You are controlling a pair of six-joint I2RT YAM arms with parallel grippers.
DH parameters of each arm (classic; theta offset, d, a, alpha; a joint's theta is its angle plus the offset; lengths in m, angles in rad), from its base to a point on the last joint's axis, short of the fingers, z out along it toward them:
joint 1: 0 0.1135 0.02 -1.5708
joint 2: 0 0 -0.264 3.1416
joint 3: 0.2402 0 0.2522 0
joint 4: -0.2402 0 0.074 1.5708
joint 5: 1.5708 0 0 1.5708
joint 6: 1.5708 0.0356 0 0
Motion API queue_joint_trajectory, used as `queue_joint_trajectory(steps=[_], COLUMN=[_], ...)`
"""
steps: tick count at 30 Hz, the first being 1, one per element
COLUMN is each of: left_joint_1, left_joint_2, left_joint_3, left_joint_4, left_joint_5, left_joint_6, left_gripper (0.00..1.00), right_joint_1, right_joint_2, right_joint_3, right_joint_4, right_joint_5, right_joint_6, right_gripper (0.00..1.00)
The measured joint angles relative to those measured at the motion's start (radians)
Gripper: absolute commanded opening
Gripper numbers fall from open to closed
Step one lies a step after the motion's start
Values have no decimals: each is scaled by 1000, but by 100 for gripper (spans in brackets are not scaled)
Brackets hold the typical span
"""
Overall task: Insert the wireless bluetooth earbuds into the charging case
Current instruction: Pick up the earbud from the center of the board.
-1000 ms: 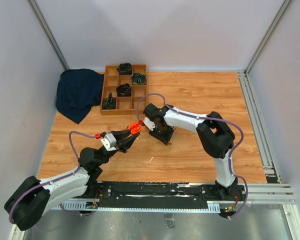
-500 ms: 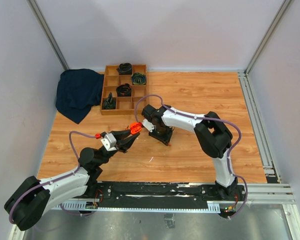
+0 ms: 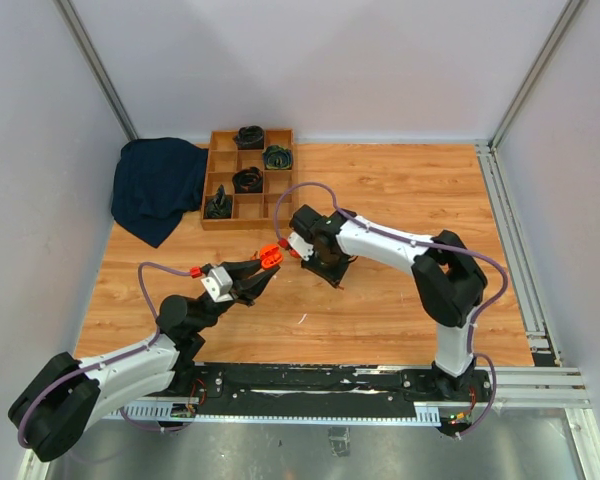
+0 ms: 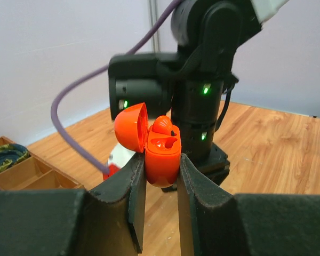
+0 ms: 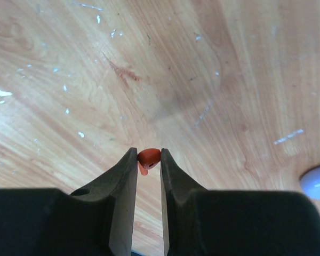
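My left gripper (image 4: 161, 173) is shut on an orange charging case (image 4: 162, 154), held upright above the table with its lid (image 4: 131, 127) swung open to the left. One orange earbud (image 4: 164, 125) sits in the case; the slot beside it shows open. In the top view the case (image 3: 269, 256) sits left of my right gripper (image 3: 322, 268). My right gripper (image 5: 148, 156) is shut on a small orange earbud (image 5: 148, 158), pinched at the fingertips above the wooden table (image 5: 213, 80). The right arm's wrist stands right behind the case in the left wrist view.
A wooden compartment tray (image 3: 248, 178) with dark items stands at the back left, next to a dark blue cloth (image 3: 158, 186). A pale lilac rounded thing (image 5: 317, 181) lies at the right edge of the right wrist view. Metal rails run along the table's right edge.
My right gripper has shifted slightly right and back from the case while its elbow swung right. The left arm and the case have not moved.
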Motion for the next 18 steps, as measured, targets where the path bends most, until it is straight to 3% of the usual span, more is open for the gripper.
queue_joint_trajectory(steps=[18], left_joint_1=[0], left_joint_2=[-14], left_joint_3=[0], left_joint_4=[12], left_joint_5=[2], left_joint_6=[-7], left_gripper=[0], right_joint_1=[0], right_joint_2=[-515], right_joint_3=[-166], right_joint_4=[194], right_joint_5=[-21], right_joint_6=[143], right_gripper=[14])
